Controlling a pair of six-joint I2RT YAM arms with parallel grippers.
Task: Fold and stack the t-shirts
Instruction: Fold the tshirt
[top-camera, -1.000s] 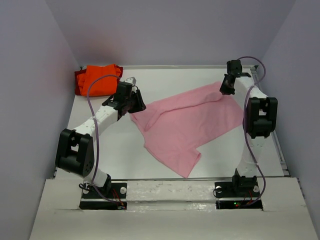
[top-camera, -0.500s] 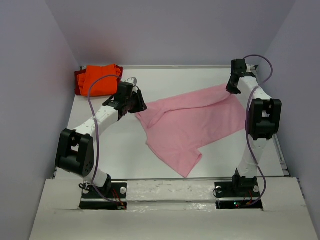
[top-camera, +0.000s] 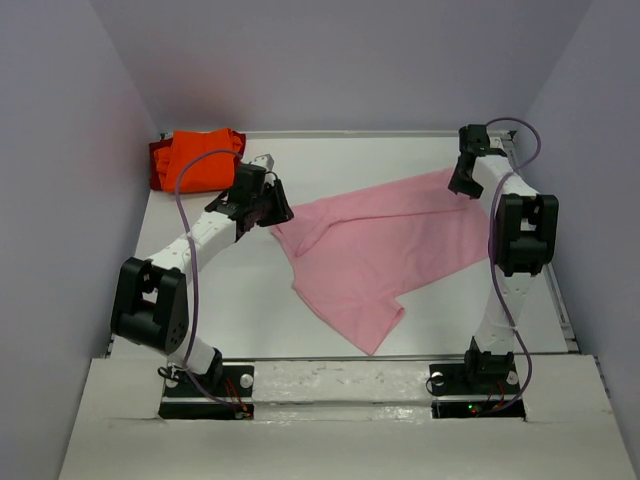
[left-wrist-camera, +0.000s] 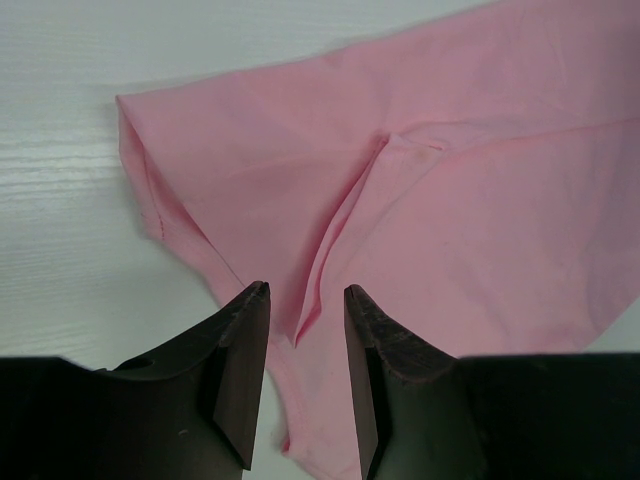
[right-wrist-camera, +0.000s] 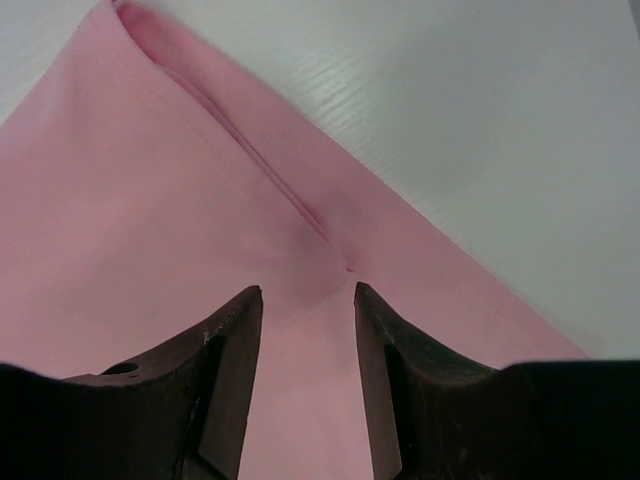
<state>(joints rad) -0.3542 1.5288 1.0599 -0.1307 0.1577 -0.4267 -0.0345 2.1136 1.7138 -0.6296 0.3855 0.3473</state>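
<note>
T-shirts occupy two places on the white counter (top-camera: 250, 300). The pink t-shirt (top-camera: 385, 250) lies spread out, mostly flat, across the middle and right of the counter. Its long axis runs diagonally from left of centre toward the far right, and one lobe reaches toward the near edge. The orange t-shirts (top-camera: 195, 160) sit as a compact folded pile in the far left corner, close to the side wall and well apart from the pink one; the number of garments in that pile cannot be made out from the overhead view. The left gripper (left-wrist-camera: 305, 288) is positioned over the left end of the pink t-shirt. Its jaws stand apart, and a raised crease of pink cloth runs up into the gap between them without being pinched. The hemmed edge of the shirt lies just to the left of that crease, with bare counter beyond it. The right gripper (right-wrist-camera: 306, 288) is positioned over the far right corner of the same shirt. Its jaws are also apart and hold nothing. A narrow folded strip of cloth runs diagonally away from the gap toward the corner of the shirt, bordered by bare counter on the right.
</note>
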